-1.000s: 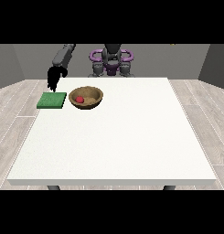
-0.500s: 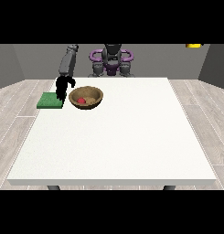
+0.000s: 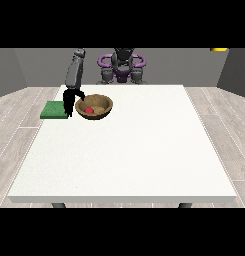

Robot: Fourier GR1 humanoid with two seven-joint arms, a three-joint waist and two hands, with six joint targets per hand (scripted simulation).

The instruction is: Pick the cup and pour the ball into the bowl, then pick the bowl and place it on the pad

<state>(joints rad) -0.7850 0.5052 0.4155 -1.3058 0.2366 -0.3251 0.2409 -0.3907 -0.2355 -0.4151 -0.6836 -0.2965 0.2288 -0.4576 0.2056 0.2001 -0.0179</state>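
I'm looking across the white table (image 3: 129, 150), and nearest to me it's just bare surface; everything sits at the far corner, at the view's left. There's the hand at the view's left (image 3: 70, 102), black, hanging fingers-down between the green pad (image 3: 54, 109) and the brown bowl (image 3: 94, 106). Fingers point down towards the tabletop, and one digit arcs out towards the bowl's rim, so the hand looks partly spread, not closed. I can't tell whether it touches the rim, and I see nothing held in it. The pad lies flat just beside the hand on its outer side, the bowl just beside it on the other, upright on the table, not on the pad. Inside the bowl sits a red ball (image 3: 88, 110), near the hand's side. The grey forearm (image 3: 75, 70) rises steeply above the hand, back towards the robot's torso (image 3: 122, 65) behind the table's far edge.
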